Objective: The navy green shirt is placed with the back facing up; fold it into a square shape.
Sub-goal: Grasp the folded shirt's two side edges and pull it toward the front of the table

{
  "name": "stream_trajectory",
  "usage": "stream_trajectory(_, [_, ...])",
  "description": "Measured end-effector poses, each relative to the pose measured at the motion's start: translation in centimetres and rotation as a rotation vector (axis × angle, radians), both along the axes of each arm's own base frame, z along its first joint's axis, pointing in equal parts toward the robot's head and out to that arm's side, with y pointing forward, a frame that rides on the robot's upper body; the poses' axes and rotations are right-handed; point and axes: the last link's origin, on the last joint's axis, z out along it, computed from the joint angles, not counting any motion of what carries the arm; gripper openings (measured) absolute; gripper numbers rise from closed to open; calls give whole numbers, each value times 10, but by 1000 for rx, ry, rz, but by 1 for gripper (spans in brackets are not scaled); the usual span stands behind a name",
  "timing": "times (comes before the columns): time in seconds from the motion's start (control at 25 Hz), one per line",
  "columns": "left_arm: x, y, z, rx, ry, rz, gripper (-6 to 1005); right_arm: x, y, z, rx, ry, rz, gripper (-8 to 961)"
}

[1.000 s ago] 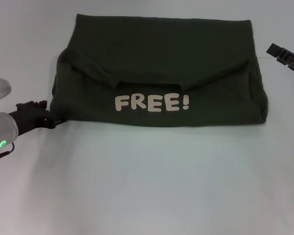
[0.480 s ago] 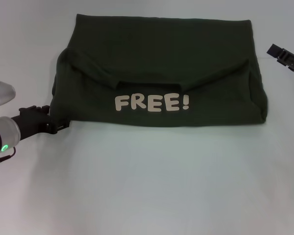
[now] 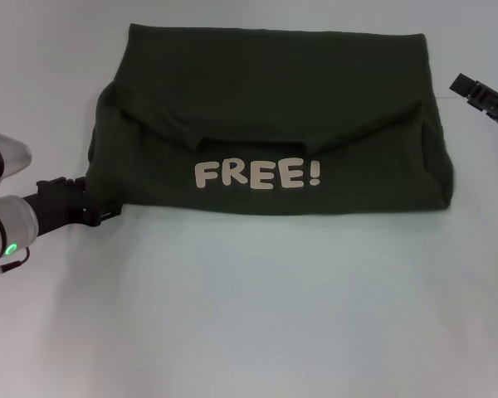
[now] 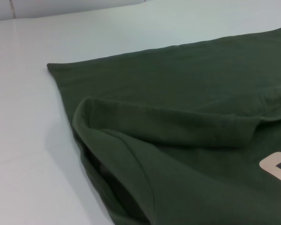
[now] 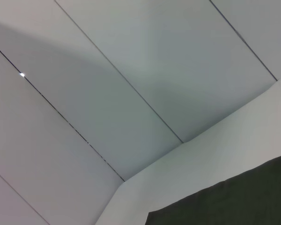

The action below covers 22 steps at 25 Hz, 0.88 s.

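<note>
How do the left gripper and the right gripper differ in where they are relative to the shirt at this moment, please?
The left gripper sits low at the near left corner of the navy green shirt, its tip at the fabric's edge; the right gripper stands off the far right side, apart from the cloth. The left shows along with its silver arm, while only the right's black tip enters the head view. Both are black, and much smaller than the shirt.

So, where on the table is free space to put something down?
The widest bare table lies in front of the navy green shirt, below its FREE! print. Narrower strips run beside each shirt edge. It is crowded at the near-left corner, where the left gripper sits; the right gripper hovers far right.
</note>
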Motion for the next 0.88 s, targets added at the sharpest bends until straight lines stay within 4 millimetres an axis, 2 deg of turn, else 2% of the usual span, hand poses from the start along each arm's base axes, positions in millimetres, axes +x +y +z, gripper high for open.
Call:
stream_trajectory(0.32, [0,1,1,-5,31,-7,654,-2,1,0,0,0,4,747])
stream_trajectory(0.76, [3,2,-1,-17,49,-21,210,0,-1,1,9,7,0,736])
stream_trajectory(0.88, [3,3,-1,-16,49,-22,125,1,-1,1,11,5,-1,723])
